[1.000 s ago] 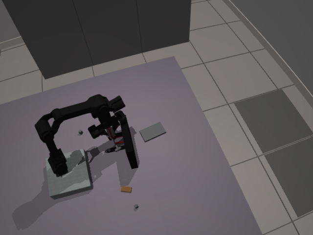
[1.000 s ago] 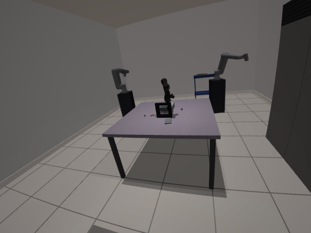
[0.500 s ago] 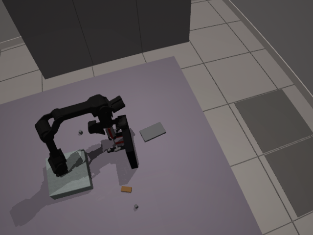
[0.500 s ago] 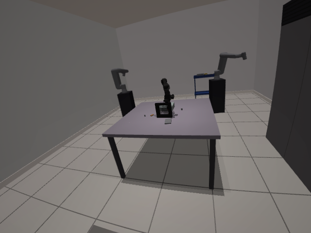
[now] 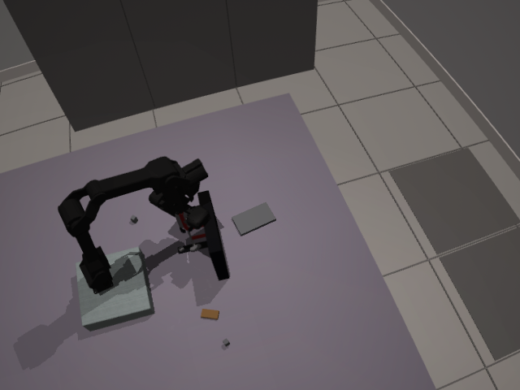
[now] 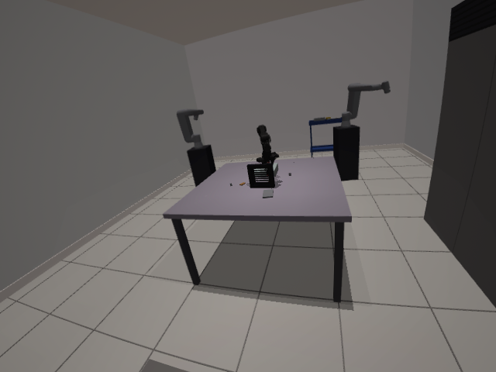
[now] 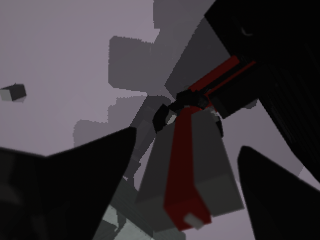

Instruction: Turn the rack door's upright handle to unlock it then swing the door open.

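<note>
the pincer (image 5: 180, 211) (image 7: 187, 143) stands apart, its fingers on either side of the grey-and-red door handle (image 5: 183, 221) (image 7: 182, 165), low and right of centre in the wrist frame, clamped on nothing. beyond, the black rack (image 5: 214, 236) (image 6: 253, 184) stands upright; right of it in the top frame, a grey slab (image 5: 253, 218) (image 6: 267, 194) lies flat.

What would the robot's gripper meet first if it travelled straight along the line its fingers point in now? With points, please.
Most likely the grey and red handle: in the wrist view, it (image 7: 179, 160) lies ahead between the open gripper's (image 7: 187, 140) two fingers. It might slip between them first; depth is hard to judge here.
</note>
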You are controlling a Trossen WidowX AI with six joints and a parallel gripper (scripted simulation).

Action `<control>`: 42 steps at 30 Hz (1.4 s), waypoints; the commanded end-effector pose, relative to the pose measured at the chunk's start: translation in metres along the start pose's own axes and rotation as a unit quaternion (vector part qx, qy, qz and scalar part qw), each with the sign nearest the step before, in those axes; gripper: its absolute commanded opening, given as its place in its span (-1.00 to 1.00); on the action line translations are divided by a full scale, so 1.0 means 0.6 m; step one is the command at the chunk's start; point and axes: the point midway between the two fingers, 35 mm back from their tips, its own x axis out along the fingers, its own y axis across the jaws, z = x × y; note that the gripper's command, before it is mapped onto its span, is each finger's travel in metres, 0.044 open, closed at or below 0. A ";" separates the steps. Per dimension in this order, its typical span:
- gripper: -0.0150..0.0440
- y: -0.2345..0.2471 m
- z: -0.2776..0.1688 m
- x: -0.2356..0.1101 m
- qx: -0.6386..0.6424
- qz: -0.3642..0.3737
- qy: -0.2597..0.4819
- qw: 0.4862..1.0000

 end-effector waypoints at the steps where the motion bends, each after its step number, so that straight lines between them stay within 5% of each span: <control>1: 0.50 -0.001 -0.002 0.002 0.084 -0.002 0.002 0.996; 10: 0.50 -0.001 -0.002 0.002 0.302 -0.002 0.002 0.953; 20: 0.50 -0.001 -0.002 0.002 0.527 -0.003 0.001 0.850; 42: 0.50 -0.001 -0.002 0.002 0.891 -0.003 0.000 0.454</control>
